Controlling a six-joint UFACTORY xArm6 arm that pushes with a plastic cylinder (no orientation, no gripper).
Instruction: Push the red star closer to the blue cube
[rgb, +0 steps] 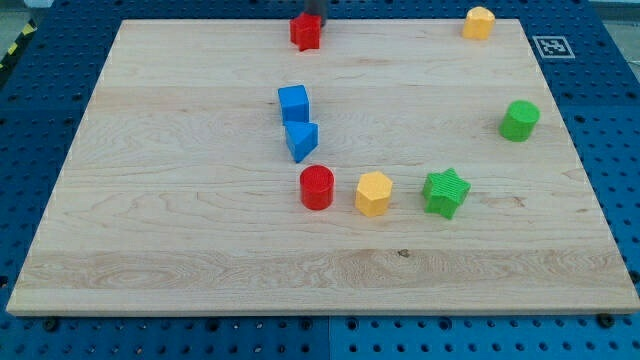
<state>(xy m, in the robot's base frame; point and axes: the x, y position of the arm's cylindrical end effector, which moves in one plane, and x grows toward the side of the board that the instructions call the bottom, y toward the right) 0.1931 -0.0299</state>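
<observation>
The red star (306, 32) sits near the view's top edge of the wooden board (180, 240), a little left of centre. The blue cube (294, 103) lies below it, toward the middle of the board, with a clear gap between them. My tip (312, 16) shows as a short dark stub at the view's top, right behind the red star on its upper side; it seems to touch it. Most of the rod is out of frame.
A blue triangular block (301, 140) touches the blue cube's lower side. Below it stand a red cylinder (317, 187), a yellow hexagon (374, 193) and a green star (445, 193). A green cylinder (520, 120) is at the right, a yellow block (479, 22) at the top right.
</observation>
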